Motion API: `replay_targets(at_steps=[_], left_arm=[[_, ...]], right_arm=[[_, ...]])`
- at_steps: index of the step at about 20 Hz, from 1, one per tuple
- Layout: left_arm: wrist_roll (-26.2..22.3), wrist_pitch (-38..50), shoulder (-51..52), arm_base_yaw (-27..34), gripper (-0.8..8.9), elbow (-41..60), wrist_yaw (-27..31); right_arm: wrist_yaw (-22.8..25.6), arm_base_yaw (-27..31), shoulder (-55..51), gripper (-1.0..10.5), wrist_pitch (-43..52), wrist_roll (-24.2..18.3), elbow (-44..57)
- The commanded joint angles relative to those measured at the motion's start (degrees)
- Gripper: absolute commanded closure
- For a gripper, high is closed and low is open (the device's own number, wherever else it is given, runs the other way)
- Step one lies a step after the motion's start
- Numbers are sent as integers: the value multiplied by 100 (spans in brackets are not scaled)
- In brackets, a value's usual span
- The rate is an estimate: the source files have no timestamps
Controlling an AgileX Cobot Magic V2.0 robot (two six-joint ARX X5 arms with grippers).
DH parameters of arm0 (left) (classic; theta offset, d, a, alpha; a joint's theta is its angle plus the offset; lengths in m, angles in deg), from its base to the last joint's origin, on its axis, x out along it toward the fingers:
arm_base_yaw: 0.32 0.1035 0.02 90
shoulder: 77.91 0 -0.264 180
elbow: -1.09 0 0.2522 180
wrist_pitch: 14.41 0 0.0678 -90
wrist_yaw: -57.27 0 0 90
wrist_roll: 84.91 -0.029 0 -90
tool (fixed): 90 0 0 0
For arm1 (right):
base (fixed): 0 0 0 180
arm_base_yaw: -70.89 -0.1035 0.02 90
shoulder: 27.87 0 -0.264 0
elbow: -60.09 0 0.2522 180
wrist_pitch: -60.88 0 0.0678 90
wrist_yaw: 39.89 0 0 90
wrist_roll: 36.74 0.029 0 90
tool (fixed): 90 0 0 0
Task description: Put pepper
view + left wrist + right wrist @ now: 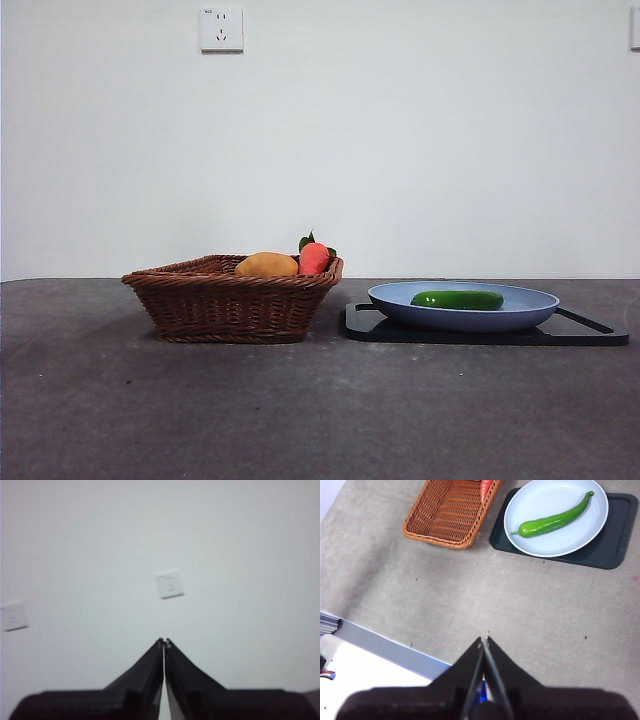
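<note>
Pepper (457, 299) lies on plate (530, 312); both grippers closed, empty, far off. Next: right gripper (485, 639) opens, descends to pepper.

What my cameras left hidden, cropped or soft

From the front, the wicker basket (232, 298) wall hid all but the tops of the yellow-orange fruit (267, 265) and the red-orange fruit (314, 258), and the blue plate (463, 305) rim covered the pepper's (457, 299) underside. My right wrist view cropped the basket at the frame edge, showing only a sliver of red fruit (486, 489). My left wrist view was blurred: the wall socket (170, 584) showed no detail, and another plate (13, 616) was cut by the edge.
</note>
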Motion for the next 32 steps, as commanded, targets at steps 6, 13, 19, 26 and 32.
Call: replay_targets(at_steps=[6, 13, 19, 26, 32], left_arm=[[321, 1311, 1821, 433, 806, 3248, -11], [560, 1285, 2664, 487, 806, 4863, -17], [778, 1318, 2664, 527, 806, 5595, -9], [1054, 1187, 2664, 527, 806, 5995, -13], [1071, 798, 2664, 527, 806, 5995, -17]], right_arm=[[9, -17, 35, 936, -92, 50, -96], [9, -17, 33, 936, -90, 50, -96], [13, -17, 35, 936, -90, 50, -96], [11, -17, 35, 936, -90, 50, -96], [11, -17, 35, 936, -90, 50, -96]])
